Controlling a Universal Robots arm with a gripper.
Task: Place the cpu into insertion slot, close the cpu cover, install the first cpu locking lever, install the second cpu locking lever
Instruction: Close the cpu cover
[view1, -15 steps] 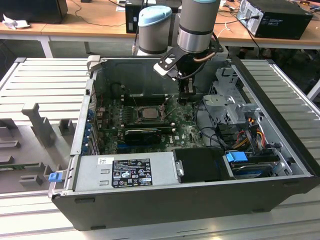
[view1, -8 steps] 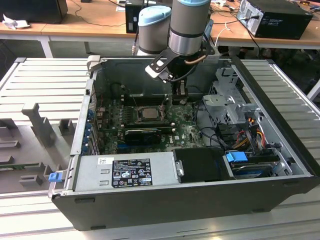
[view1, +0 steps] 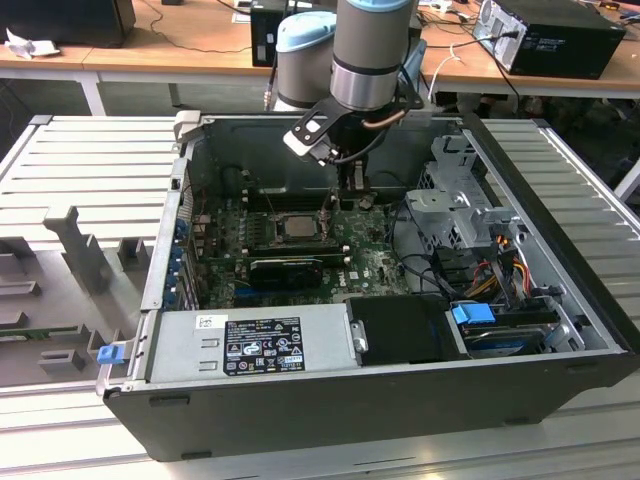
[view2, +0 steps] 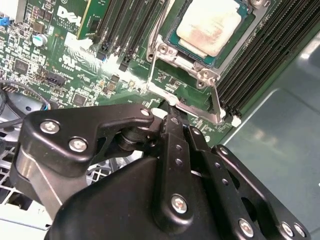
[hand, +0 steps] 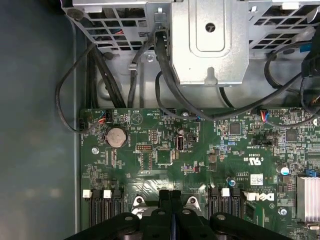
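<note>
The cpu (view2: 210, 22), grey top face up, lies in the insertion slot (view2: 239, 46) on the green motherboard, also seen in the exterior view (view1: 297, 226). The metal cpu cover (view2: 186, 61) stands open at the socket's side. A thin wire locking lever (view2: 216, 102) runs along the socket's edge, and the raised cover's edge crosses just in front of my fingertips. My gripper (view2: 172, 119) is shut, its tips right at that edge beside the socket; I cannot tell whether it pinches anything. In the exterior view the gripper (view1: 333, 208) hangs down just at the socket's right side. The first wrist view has the shut gripper (hand: 170, 194) over the board.
Long black memory slots (view2: 125, 30) flank the socket. A black card (view1: 285, 270) sits in front of it, the power supply (view1: 260, 340) nearer still. The metal drive cage (view1: 450, 200) and loose cables (view1: 500, 260) fill the case's right part; case walls surround everything.
</note>
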